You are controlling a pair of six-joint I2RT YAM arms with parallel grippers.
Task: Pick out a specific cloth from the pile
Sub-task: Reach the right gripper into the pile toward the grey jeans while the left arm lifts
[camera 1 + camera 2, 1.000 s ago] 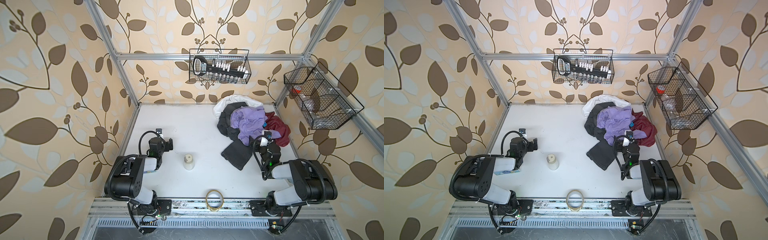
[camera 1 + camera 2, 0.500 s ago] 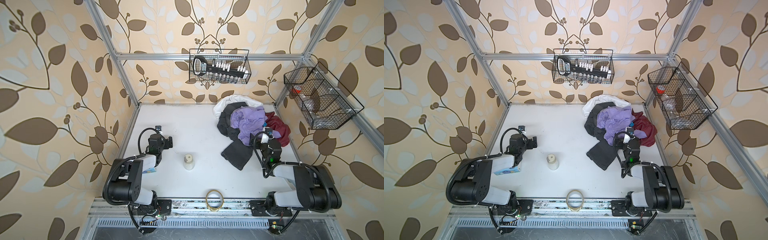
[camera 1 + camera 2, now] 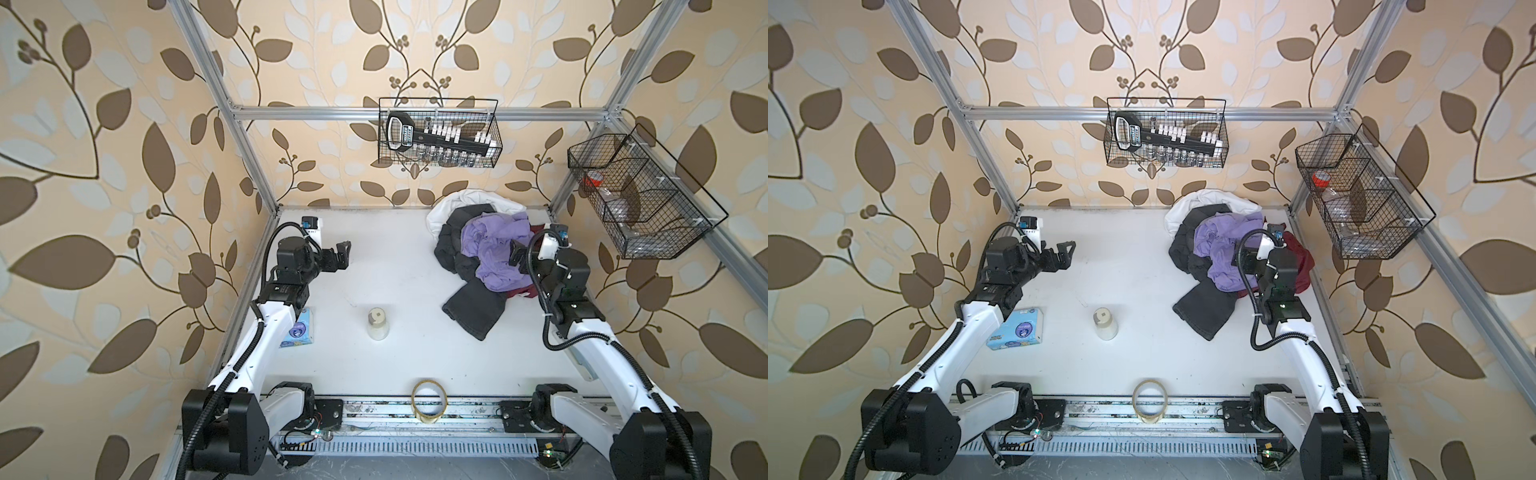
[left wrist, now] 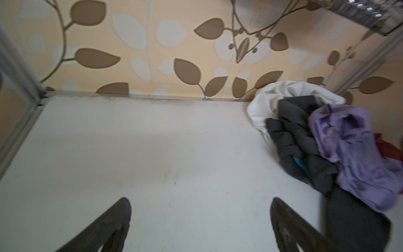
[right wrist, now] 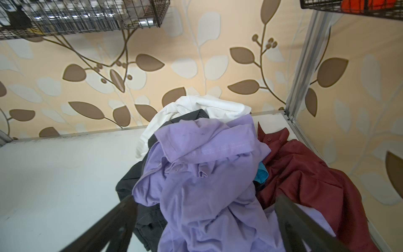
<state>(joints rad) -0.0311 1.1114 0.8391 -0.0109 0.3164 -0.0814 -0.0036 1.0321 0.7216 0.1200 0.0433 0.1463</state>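
lilac shirt (image 3: 494,253) over the cloth (image 3: 473,309), maroon garment (image 5: 305,174) beside, bottle (image 3: 377,325) well apart; left fingers (image 4: 117,216), right fingers (image 5: 290,213) both wide

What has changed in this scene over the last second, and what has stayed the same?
Both arms reached farther toward the back wall. The right gripper, jaws open, moved over the lilac shirt atop the pile; the left gripper, open, advanced too. Nothing was gripped or released. The pile, charcoal trousers, bottle and tape roll stayed put.

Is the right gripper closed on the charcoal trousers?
No: the right gripper stands wide open over the lilac shirt, gripping nothing, while the charcoal trousers lie partly under that shirt.
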